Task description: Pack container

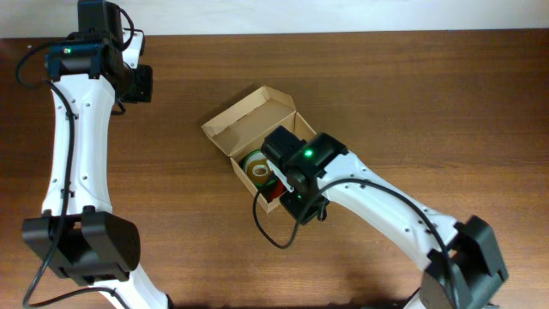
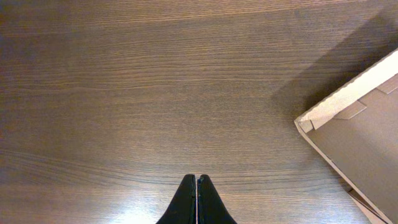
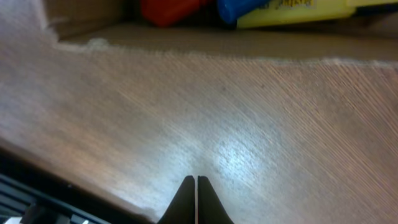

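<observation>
Right hand [image 3: 196,180], clenched empty, hangs at the filled end of the container [image 1: 249,120]; left hand [image 2: 197,179], clenched too, is farther off

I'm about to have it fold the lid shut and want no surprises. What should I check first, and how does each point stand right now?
1. Lid of the container open: ok.
2. The green tape roll lies inside the container: ok.
3. Jaws of the right gripper shut and empty: ok.
4. Jaws of the left gripper shut and empty, apart from the container: ok.
5. The right arm is clear of the opening: not ok. Its wrist hangs over the container's near corner.
6. Nothing sticks up above the rim: cannot tell. The wrist hides part of the inside.
</observation>
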You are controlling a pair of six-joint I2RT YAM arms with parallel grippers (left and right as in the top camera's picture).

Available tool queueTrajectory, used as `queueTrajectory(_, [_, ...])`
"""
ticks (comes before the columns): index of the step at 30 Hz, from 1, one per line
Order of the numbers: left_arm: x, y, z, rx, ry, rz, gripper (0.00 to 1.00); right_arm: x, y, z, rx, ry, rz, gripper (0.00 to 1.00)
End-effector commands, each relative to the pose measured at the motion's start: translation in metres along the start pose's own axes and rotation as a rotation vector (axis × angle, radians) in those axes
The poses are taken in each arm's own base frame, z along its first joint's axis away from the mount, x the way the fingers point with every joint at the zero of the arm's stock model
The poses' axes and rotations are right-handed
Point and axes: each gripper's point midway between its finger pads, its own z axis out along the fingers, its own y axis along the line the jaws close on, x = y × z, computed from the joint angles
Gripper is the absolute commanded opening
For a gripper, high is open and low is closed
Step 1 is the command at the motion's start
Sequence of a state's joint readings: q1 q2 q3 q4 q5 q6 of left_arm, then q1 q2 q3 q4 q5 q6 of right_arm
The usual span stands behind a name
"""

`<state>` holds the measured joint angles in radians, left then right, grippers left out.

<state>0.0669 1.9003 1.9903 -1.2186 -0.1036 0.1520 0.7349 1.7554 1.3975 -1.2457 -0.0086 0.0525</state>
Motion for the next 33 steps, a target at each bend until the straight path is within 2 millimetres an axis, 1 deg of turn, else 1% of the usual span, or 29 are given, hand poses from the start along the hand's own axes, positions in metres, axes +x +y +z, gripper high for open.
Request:
queueTrajectory(1, [0.0,-0.003,-0.002,0.015,-0.002,-0.004,0.02,-0.002,0.005,0.017,-0.008,0.043,-0.006,0.04])
queueTrajectory(4, [0.0,-0.003,-0.002,0.015,-0.002,-0.004,0.02,-0.006,0.007,0.03,-0.015,0.063,-0.023,0.04])
queueTrajectory(6, [0.0,-0.003,-0.002,0.015,-0.002,-0.004,0.02,-0.01,0.007,0.034,-0.016,0.06,-0.031,0.04])
queueTrajectory(13, [0.0,-0.003,-0.002,0.015,-0.003,-0.004,0.02,-0.029,0.021,0.043,-0.081,0.003,-0.058,0.04])
queueTrajectory(16, [0.0,-0.003,-0.002,0.015,-0.003,-0.004,0.02,-0.044,0.03,0.042,-0.13,-0.055,-0.063,0.04])
queueTrajectory(19, [0.0,-0.003,-0.002,0.015,-0.003,-0.004,0.02,-0.061,0.034,0.035,-0.147,-0.121,-0.068,0.04])
queueTrajectory(25, [-0.001,-0.007,-0.002,0.041,-0.007,-0.004,0.02,-0.096,0.035,0.01,-0.146,-0.251,-0.075,0.04])
queueTrajectory(27, [-0.001,-0.007,-0.002,0.041,-0.006,-0.004,0.02,-0.109,0.031,0.001,-0.149,-0.295,-0.056,0.04])
queueTrajectory(29, [-0.001,-0.009,-0.002,0.052,-0.005,-0.003,0.02,-0.116,0.026,-0.005,-0.149,-0.321,-0.036,0.04])
queueTrajectory(33, [-0.001,-0.011,-0.002,0.064,-0.006,-0.003,0.02,-0.118,0.013,-0.013,-0.146,-0.326,-0.005,0.04])
